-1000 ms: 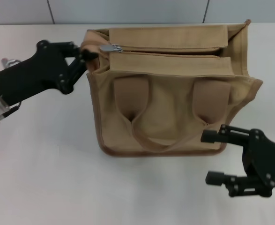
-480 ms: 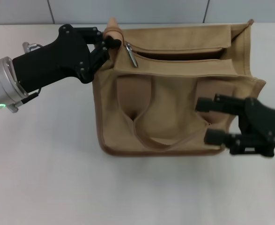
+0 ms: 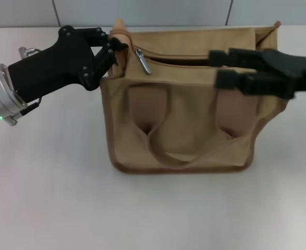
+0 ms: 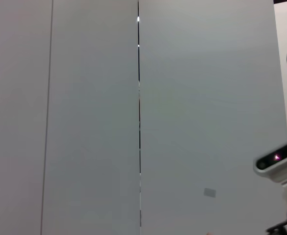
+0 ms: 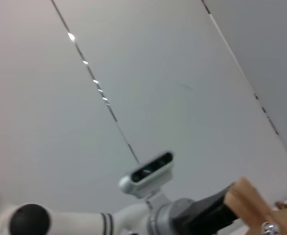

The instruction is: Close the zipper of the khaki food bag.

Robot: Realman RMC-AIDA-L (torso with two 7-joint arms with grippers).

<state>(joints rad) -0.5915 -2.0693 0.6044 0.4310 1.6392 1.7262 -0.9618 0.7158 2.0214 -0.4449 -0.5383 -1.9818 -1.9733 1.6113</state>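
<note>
Pinching the khaki food bag (image 3: 179, 120) corner, left claw (image 3: 116, 49) shows overhead; right claw (image 3: 218, 67) hovers spread.

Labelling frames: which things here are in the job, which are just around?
Job: bag; zipper, pull tab; left gripper shut on the bag's corner; right gripper, fingers open, above the zipper.
Around: table; wall.
</note>
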